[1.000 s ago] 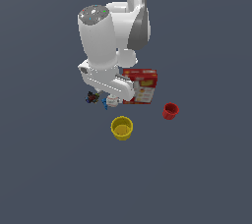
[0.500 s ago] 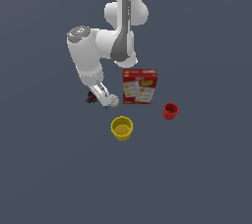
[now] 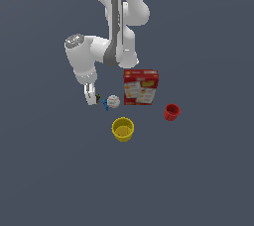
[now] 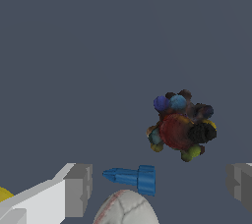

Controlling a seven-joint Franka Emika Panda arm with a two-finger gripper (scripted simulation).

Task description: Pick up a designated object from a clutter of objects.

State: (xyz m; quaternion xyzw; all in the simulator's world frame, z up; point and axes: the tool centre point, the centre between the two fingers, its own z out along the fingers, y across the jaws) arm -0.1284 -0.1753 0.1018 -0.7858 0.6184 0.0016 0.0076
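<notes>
Open grey counter (image 3: 44, 170) is seen all around the clutter, no edge in view. The red-and-white box (image 3: 141, 87) lies at the exterior view's right of the white ball (image 3: 113, 102); the yellow cup (image 3: 123, 129) and red cup (image 3: 171, 111) stand well apart. The pincer (image 3: 92, 96) is held open, its fingers (image 4: 78, 188) wide apart and empty. The tiny dark multicoloured thing (image 4: 181, 126) lies between them, roundish, no long axis discernible. A blue piece (image 4: 132, 177) and the ball lie just beside it.
</notes>
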